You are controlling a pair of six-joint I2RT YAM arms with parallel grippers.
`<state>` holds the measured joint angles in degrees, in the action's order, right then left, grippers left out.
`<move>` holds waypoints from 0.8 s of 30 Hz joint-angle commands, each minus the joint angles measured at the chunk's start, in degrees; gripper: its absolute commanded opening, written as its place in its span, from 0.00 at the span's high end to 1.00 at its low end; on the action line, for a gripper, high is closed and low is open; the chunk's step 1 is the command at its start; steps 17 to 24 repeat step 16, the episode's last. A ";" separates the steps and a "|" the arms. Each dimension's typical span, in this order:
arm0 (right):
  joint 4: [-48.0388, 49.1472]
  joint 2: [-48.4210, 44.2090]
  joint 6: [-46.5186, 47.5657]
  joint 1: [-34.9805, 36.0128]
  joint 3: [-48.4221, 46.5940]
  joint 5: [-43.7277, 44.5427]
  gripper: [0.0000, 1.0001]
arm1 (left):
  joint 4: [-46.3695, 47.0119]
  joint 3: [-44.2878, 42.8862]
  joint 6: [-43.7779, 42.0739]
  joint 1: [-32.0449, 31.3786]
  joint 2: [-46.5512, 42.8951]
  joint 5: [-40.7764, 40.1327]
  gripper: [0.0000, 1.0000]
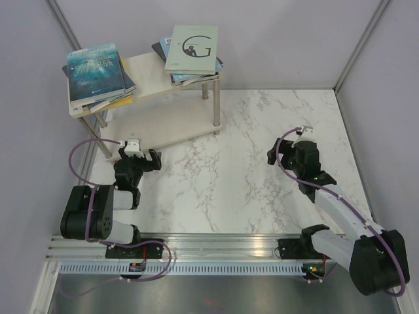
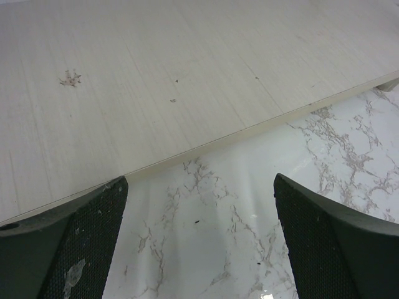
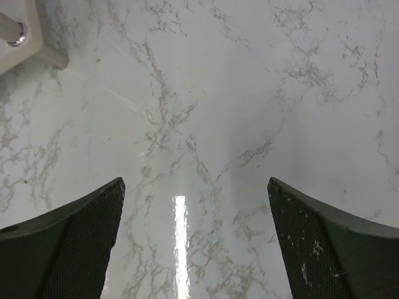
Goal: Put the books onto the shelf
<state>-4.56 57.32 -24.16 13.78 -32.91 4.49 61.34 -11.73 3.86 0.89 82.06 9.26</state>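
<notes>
Fingers on both arms stood wide apart and held nothing. The left fingers point(image 2: 78, 240) hung low at about 9 o'clock on the marble surface point(image 1: 249, 170), just beside the near edge of the shelf's lower board point(image 2: 156, 81). In the left wrist view that pale wood-grain board filled the area from 9 through 12 to 2 o'clock, with marble showing between the two dark pads. The right fingers point(image 3: 75, 240) hovered over bare marble at about 3 o'clock, well apart from the shelf point(image 1: 147, 73). In the right wrist view only a corner of the lower board with a silver leg point(image 3: 15, 31) showed, at 10 o'clock.

The shelf stood at 11 o'clock on the surface, turned at a slant. All the books in view lay flat on its top board in two stacks. The left stack sat at the board's 9 o'clock end, a teal ocean book point(image 1: 97, 70) on top, with a yellow edge and darker covers peeking out beneath it and overhanging the board. The right stack sat at the 2 o'clock end, topped by a pale grey book with a black G point(image 1: 192, 47), with darker covers under it. The middle of the top board between the stacks was bare wood. How many books each stack held could not be counted.
</notes>
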 commanded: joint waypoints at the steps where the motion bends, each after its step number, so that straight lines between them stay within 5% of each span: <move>1: 19.99 5.23 9.81 0.28 5.82 2.29 0.02 | 2.91 -1.37 -3.77 -0.09 0.03 0.76 0.00; 7: 30.48 19.03 10.36 -0.86 2.68 9.39 0.02 | 2.73 -1.46 -3.77 -0.01 0.12 0.68 0.00; 13: 27.68 28.45 9.66 -0.95 -6.20 12.84 0.02 | 2.12 -1.98 -3.68 -0.01 0.29 0.41 0.00; 16: 24.94 27.50 17.38 -0.86 -7.09 9.84 0.02 | 2.38 -1.81 -3.68 -0.01 0.12 0.41 0.00; 24: 24.94 27.50 17.38 -0.86 -7.09 9.84 0.02 | 2.38 -1.81 -3.68 -0.01 0.12 0.41 0.00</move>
